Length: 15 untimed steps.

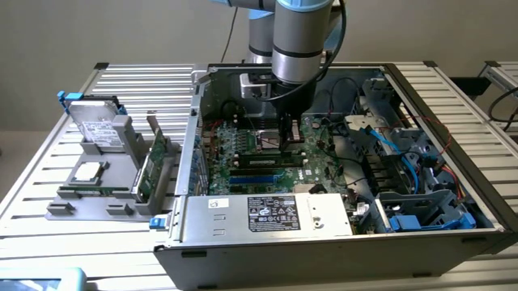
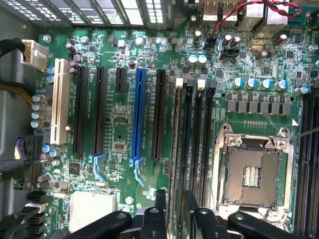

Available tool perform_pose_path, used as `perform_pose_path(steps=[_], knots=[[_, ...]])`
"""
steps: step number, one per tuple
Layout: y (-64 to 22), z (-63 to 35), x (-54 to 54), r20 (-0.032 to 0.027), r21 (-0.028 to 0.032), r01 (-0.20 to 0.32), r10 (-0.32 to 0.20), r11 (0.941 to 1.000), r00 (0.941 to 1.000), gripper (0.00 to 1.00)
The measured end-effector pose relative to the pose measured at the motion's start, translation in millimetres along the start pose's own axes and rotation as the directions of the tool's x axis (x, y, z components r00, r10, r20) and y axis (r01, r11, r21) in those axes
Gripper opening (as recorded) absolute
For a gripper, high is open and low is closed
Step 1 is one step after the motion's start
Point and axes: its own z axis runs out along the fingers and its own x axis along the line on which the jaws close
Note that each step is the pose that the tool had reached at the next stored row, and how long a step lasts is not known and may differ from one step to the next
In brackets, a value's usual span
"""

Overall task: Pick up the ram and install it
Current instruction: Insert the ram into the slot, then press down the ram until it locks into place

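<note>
**Ram upright in its slot, fingers astride**

By the exterior view's left edge of the slatted metal surface (image 1: 48,242), a grey parts tray (image 1: 60,209) props spares upright for picking. Mid-motherboard (image 2: 119,129), the slim green ram stick (image 2: 175,149) stands edge-on in a black memory slot beside the empty CPU socket (image 2: 250,174). The gripper's (image 2: 175,196) fingers (image 2: 160,204) stand apart astride it, seemingly not pinching.
</note>
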Motion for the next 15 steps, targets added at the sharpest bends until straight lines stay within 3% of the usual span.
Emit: perform_pose_path(steps=[9, 13, 15], knots=[[-0.3, 0.0, 0.7, -0.0001, -0.0028, 0.000, 0.000, 1.0000, 1.0000, 0.28], [-0.4, 0.0, 0.9, 0.0000, -0.0040, 0.000, 0.000, 1.0000, 1.0000, 0.13], [-0.4, 0.0, 1.1, -0.0001, -0.0042, 0.000, 0.000, 1.0000, 1.0000, 0.11]])
